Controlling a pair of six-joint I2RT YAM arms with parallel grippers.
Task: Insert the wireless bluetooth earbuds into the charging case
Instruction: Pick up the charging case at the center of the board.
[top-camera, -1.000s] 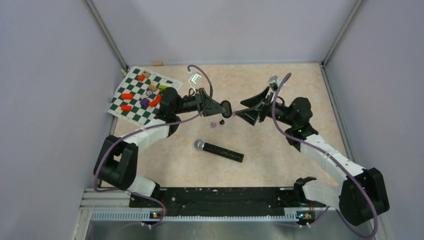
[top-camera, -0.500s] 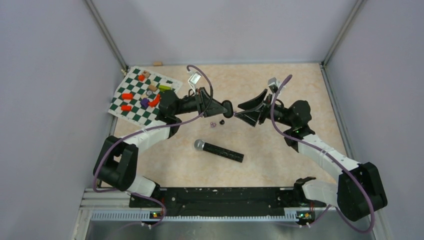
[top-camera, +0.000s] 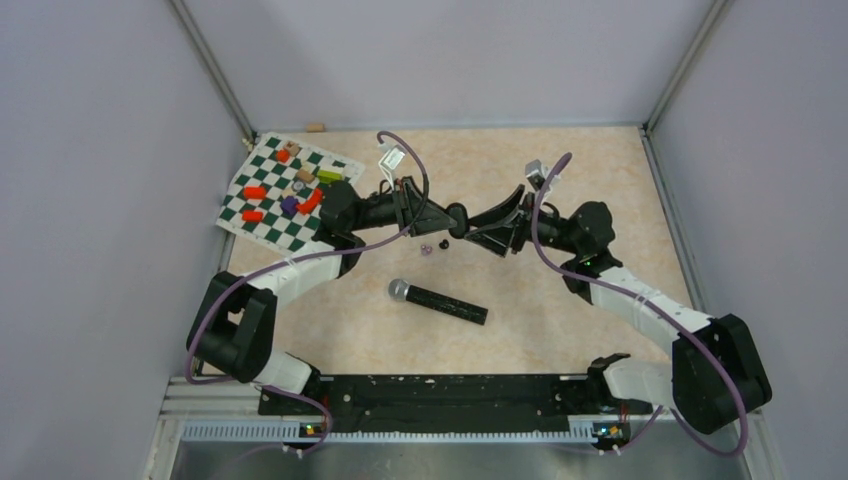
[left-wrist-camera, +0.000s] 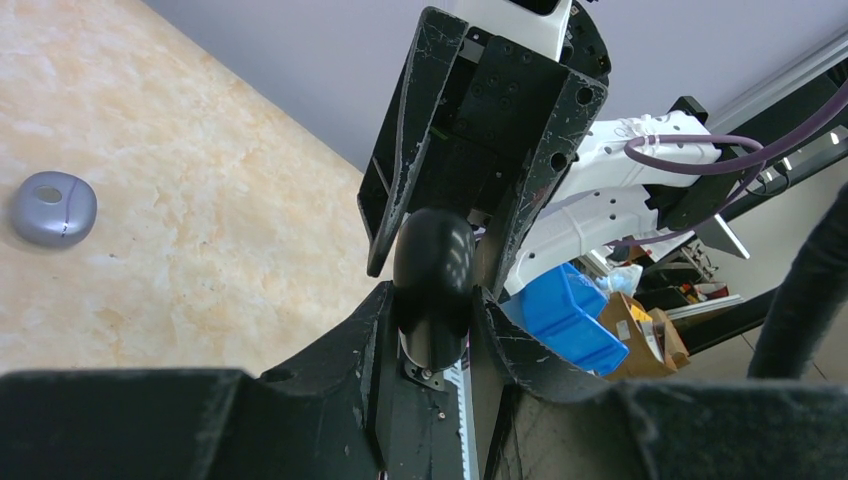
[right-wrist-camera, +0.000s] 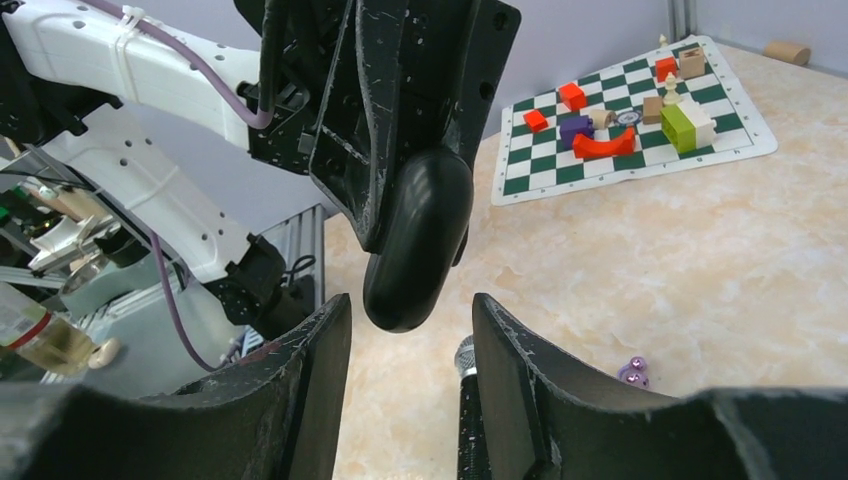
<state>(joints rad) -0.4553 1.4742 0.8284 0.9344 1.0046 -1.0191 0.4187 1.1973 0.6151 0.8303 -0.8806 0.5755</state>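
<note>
My left gripper (top-camera: 446, 217) is shut on a closed black charging case (top-camera: 458, 218) and holds it in the air above the table. In the left wrist view the case (left-wrist-camera: 432, 262) stands upright between the jaws of my left gripper (left-wrist-camera: 432, 295). My right gripper (top-camera: 474, 226) is open, with its fingers either side of the case's free end (right-wrist-camera: 420, 235); in its own view the right gripper (right-wrist-camera: 410, 305) touches nothing. Purple earbuds (top-camera: 427, 248) and a black earbud (top-camera: 444, 243) lie on the table below. Two purple buds (right-wrist-camera: 633, 372) show in the right wrist view.
A black microphone (top-camera: 437, 301) with a silver head (right-wrist-camera: 466, 352) lies on the table near the arms. A green-and-white checkered mat (top-camera: 262, 205) with coloured blocks lies at the far left. A small grey-lavender rounded case (left-wrist-camera: 52, 207) sits on the table.
My right gripper has moved left toward the held case, and its open fingers now straddle the case's end. The left gripper has stayed nearly still.
</note>
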